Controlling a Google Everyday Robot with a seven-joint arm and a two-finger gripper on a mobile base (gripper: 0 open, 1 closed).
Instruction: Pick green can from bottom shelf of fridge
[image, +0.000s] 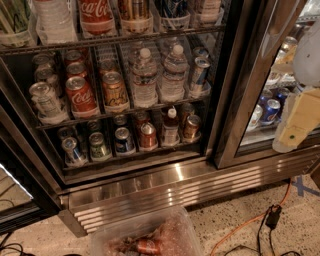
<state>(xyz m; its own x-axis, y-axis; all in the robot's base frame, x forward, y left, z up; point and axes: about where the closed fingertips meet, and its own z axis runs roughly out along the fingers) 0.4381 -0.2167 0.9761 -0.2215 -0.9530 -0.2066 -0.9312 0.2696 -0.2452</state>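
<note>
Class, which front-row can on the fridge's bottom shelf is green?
The green can, second from left, between the silver-blue can and the dark blue can. The gripper is far right, before the glass door.

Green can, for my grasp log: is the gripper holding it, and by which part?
Not held. The green can stands on the bottom shelf; the gripper is far right, by the glass door.

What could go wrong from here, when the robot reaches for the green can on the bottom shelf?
1. The green can stands close between a silver-blue can and a dark blue can; the gripper might knock or grab a neighbour.
2. The gripper hangs far to the right, beyond the steel door frame, and might strike it while crossing.
3. The rack above sits low, leaving little room.
</note>
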